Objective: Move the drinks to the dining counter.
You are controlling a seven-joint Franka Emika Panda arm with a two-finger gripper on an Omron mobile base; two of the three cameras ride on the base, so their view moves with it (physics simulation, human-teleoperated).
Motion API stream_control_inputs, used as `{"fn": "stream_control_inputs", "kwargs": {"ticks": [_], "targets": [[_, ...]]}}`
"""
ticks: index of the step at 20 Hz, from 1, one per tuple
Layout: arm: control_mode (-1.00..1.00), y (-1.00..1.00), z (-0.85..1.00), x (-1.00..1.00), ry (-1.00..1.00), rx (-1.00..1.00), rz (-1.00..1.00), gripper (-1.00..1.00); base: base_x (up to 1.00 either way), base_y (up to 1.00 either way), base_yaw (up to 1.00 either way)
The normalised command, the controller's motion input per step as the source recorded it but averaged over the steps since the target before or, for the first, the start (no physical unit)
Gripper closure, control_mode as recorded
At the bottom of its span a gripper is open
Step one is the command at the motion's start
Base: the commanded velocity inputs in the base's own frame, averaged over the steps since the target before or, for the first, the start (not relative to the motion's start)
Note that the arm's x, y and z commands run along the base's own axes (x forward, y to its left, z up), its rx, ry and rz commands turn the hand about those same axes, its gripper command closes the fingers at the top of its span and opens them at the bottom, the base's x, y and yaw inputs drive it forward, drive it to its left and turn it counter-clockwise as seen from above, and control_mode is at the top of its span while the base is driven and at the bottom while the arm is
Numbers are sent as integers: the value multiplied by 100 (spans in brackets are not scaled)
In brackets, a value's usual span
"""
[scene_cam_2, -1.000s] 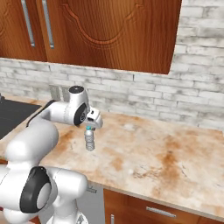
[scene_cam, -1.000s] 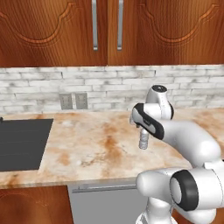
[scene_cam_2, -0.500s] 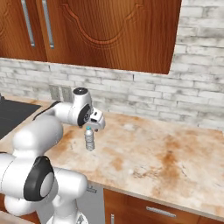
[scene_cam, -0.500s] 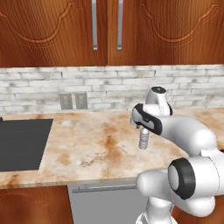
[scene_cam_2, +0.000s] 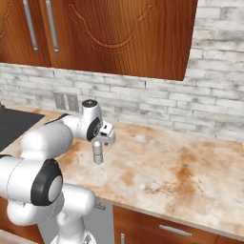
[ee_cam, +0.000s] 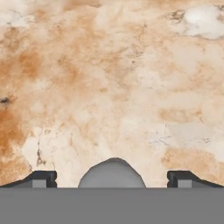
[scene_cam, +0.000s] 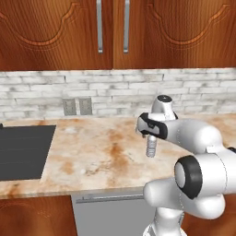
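The little water bottle (scene_cam: 150,148) stands up on the worktop (scene_cam: 92,152) right under the wide-open pincer (scene_cam: 148,133), and it looks light, bendy and a bit slippery, so squeeze its bumpy middle gently.

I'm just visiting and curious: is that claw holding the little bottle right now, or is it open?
Gripper: open, jaws wide on either side of the bottle; not gripping it.
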Motion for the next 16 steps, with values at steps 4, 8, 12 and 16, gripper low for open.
{"fn": "stream_control_inputs", "kwargs": {"ticks": [4, 8, 12, 16], "targets": [[-100, 1, -35, 0, 0, 0, 0, 100, 0, 0, 0], [-100, 1, -42, -3, 3, 0, 0, 100, 0, 0, 0], [-100, 0, -49, -21, 5, 2, 0, 100, 0, 0, 0], [-100, 0, -50, -31, 5, 2, 0, 100, 0, 0, 0]]}}
